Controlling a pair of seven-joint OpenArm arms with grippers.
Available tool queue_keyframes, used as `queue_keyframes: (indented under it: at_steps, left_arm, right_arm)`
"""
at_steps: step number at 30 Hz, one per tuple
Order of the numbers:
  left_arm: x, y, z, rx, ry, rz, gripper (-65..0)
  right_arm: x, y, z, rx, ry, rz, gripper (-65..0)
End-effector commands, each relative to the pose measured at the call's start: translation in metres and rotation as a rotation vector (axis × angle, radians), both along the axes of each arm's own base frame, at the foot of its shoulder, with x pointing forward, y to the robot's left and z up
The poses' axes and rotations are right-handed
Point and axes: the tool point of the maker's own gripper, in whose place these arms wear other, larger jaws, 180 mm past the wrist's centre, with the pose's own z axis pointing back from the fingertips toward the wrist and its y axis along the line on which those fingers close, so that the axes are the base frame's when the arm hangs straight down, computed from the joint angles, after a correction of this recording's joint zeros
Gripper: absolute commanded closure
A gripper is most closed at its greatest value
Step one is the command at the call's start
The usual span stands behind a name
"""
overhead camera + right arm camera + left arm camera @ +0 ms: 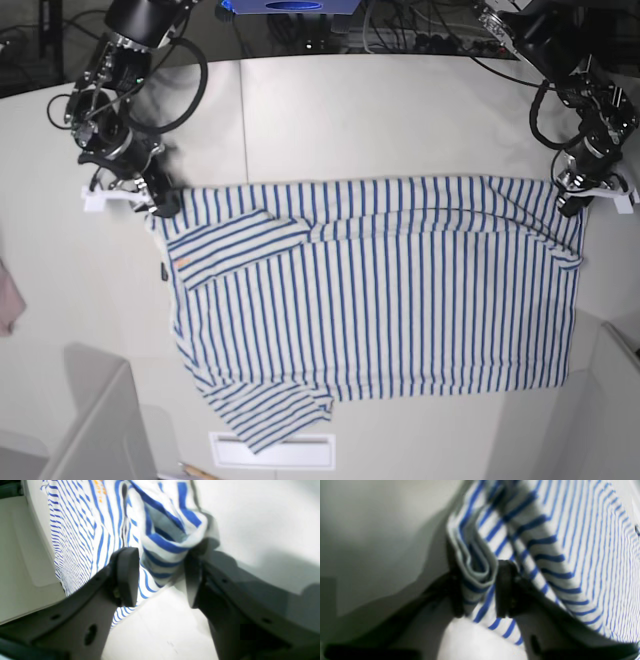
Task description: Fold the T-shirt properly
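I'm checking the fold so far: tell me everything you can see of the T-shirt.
The T-shirt is white cloth with narrow blue stripes, lying mostly flat on the white table. One sleeve, bearing a small orange mark, is folded onto the body; the other sticks out at the near edge. The left gripper straddles one far corner; the right gripper straddles the other, jaws apart.
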Motion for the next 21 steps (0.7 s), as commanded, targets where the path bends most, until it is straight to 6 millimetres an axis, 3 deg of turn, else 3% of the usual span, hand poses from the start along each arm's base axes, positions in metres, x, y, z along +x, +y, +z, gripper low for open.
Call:
queue_keyframes:
  at_steps: [1, 9, 11, 13, 15, 21]
  left_arm:
    - [-0.004, 0.006, 0.001, 0.015, 0.032, -0.001, -15.5]
    - [-0.006, 0.014, 0.004, 0.038, 0.043, -0.009, -14.2]
    - [-0.006, 0.013, 0.004, 0.037, 0.043, -0.010, -11.4]
    - [-0.005, 0.013, 0.005, 0.037, 0.041, -0.010, -1.8]
    - [-0.004, 0.013, 0.005, 0.037, 0.040, -0.010, 0.0]
    - [-0.003, 0.016, 0.011, 0.057, 0.034, -0.015, 0.0]
  right_arm:
    - [-0.001, -0.004, -0.001, -0.018, 0.019, 0.000, -27.3]
    - [0.000, -0.004, 0.000, -0.017, 0.014, -0.006, -26.0]
    - [0.003, -0.006, 0.001, -0.028, 0.003, -0.017, -20.6]
    - [0.005, -0.010, 0.001, -0.041, -0.009, -0.033, -8.9]
    - [0.005, -0.010, -0.004, -0.035, 0.002, -0.035, 0.0]
    - [0.002, -0.010, -0.004, -0.027, 0.011, -0.029, 0.0]
